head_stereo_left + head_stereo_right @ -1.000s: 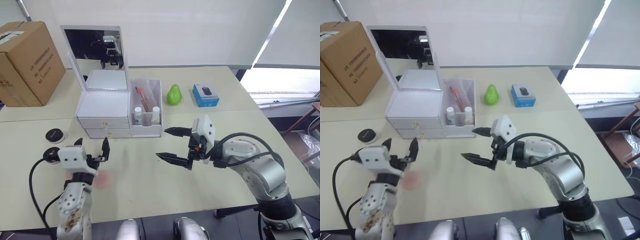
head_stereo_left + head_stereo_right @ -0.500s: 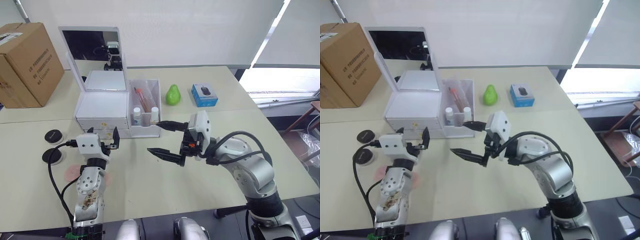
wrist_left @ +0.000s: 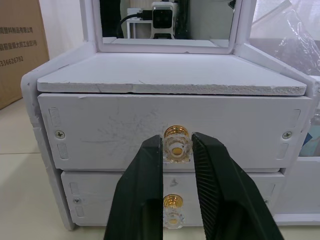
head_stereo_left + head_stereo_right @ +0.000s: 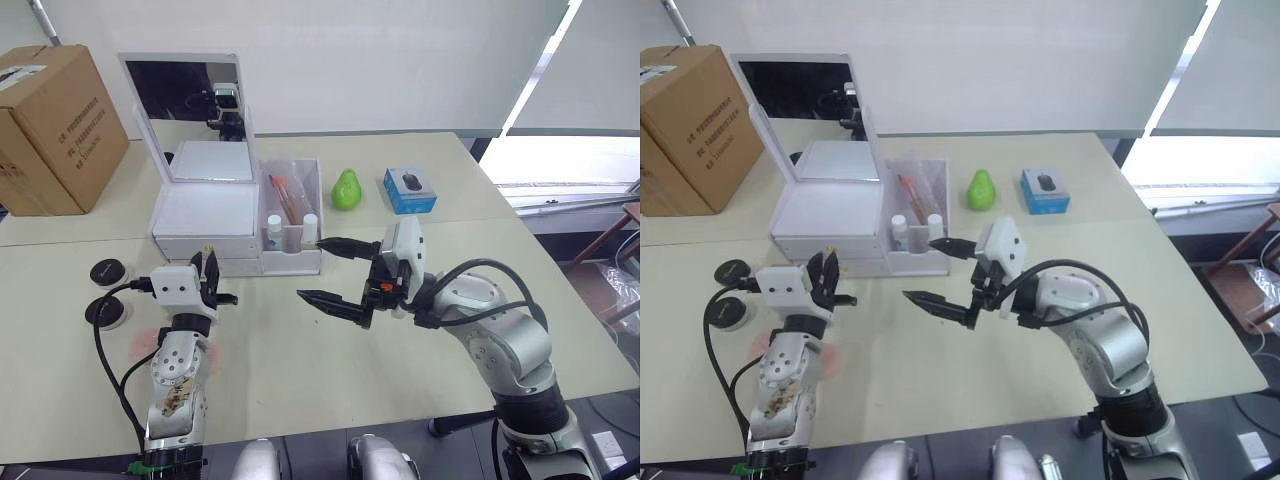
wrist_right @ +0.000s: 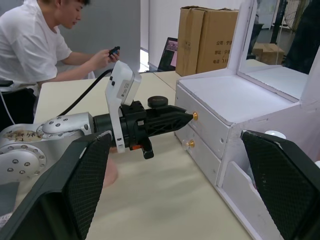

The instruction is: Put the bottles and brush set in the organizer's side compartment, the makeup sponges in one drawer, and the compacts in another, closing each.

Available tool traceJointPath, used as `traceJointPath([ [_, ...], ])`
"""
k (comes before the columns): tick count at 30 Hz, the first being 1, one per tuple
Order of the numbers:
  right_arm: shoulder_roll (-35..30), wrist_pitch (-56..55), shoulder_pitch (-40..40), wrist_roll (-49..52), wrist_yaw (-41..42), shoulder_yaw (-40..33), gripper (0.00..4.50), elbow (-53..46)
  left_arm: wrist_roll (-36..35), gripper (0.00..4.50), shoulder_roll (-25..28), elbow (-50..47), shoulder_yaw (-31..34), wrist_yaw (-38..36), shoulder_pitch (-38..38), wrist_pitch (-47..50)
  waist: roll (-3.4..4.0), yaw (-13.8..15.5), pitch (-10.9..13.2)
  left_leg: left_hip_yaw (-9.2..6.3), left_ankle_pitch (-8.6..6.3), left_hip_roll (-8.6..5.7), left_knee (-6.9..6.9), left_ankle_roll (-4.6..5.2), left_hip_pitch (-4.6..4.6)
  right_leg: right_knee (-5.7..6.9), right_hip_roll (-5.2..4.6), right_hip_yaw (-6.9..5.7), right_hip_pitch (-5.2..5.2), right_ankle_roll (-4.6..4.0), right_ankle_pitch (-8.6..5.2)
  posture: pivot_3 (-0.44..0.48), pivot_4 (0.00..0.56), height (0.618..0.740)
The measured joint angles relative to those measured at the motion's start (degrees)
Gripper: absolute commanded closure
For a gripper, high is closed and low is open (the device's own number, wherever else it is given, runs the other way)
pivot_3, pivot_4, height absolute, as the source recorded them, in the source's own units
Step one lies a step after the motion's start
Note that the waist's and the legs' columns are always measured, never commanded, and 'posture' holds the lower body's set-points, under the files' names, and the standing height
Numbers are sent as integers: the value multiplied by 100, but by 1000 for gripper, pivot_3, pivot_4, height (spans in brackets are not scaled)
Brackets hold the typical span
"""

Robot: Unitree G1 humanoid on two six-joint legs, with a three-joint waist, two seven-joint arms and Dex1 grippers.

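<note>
The white organizer (image 4: pixel 205 215) stands at the table's back with its mirror lid up and both drawers shut. My left gripper (image 3: pixel 177 150) is shut on the upper drawer's gold knob (image 3: pixel 177 144); the lower knob (image 3: pixel 171 206) is free. The white side compartment (image 4: pixel 292 215) holds two small bottles (image 4: pixel 273 232) and the brush set (image 4: pixel 283 195). Two black compacts (image 4: pixel 108 271) (image 4: pixel 107 312) lie left of my left arm. Pink makeup sponges (image 4: pixel 762 345) show partly from behind that arm. My right gripper (image 4: pixel 312 268) hovers open in front of the side compartment, holding nothing.
A brown cardboard box (image 4: pixel 50 125) sits at the back left. A green pear (image 4: pixel 347 190) and a blue box with a mouse picture (image 4: pixel 410 190) lie right of the organizer. A seated person (image 5: pixel 35 45) is across the room.
My left gripper went forward from over the sponges to the drawers and closed on the upper knob. The right gripper shifted left toward the organizer, staying open.
</note>
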Motion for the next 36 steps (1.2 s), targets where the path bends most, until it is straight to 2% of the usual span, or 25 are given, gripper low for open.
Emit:
traceJointPath([
  [9, -63, 2, 0, 54, -83, -11, 0, -3, -35, 3953, 112, -72, 1, -66, 143, -57, 3, -16, 1, 0, 0, 0, -2, 0, 1, -1, 0, 0, -1, 0, -1, 0, 150, 730],
  [18, -80, 3, 5, 71, -99, 7, 0, -13, -369, 3953, 382, -1371, -29, -653, 1966, -273, 27, -80, 12, 4, -3, 0, -21, -4, 3, -7, -12, -2, -12, -6, -9, 0, 150, 730],
  [21, -80, 3, 5, 71, -99, 7, 0, -10, -391, 3953, 378, -1665, -79, -687, 2374, -285, 39, -75, 20, 4, -14, -1, -23, -24, -1, -10, -14, -2, -48, -4, -11, 0, 150, 730],
  [36, -83, 2, 4, 94, -45, 5, 0, -1, -607, 3953, 450, -1966, 46, -692, 2687, -152, 40, -91, 22, 4, -4, -3, -24, -6, -19, -6, -10, -1, -75, -4, -11, 0, 150, 730],
])
